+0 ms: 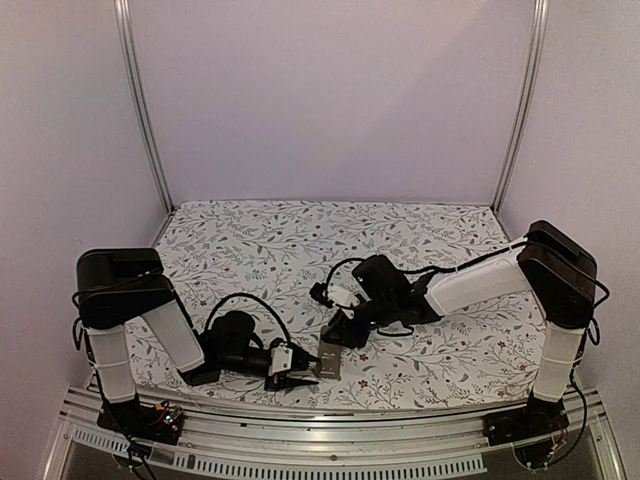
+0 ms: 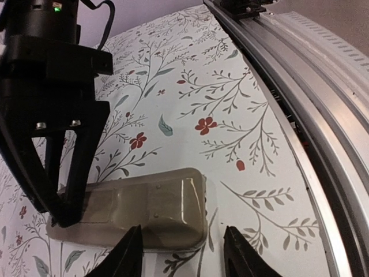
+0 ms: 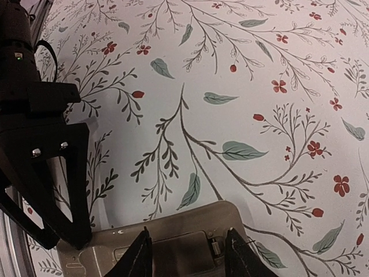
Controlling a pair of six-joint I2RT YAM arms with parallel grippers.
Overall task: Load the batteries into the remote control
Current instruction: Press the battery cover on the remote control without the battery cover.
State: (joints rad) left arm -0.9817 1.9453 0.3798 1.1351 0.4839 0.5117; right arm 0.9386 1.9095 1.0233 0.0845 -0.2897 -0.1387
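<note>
Since no batteries show on the flowered counter [image 1: 300, 230], the step in hand seems to be steadying the remote [image 1: 330, 358], which lies grey back up by the near edge between the arms; next a battery must be found and lined up with the recess [image 3: 184, 257]. The right tool [image 3: 187, 238] hangs spread over the remote's back, the left tool [image 2: 183, 245] spread just beside its long edge, neither gripping. What looks like the recess shows a small metal contact [image 3: 214, 248].

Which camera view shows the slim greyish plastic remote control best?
The left wrist view: the slim greyish rectangular remote control lies almost whole and close. The right wrist view cuts off its lower part; the top view shows it tiny.
</note>
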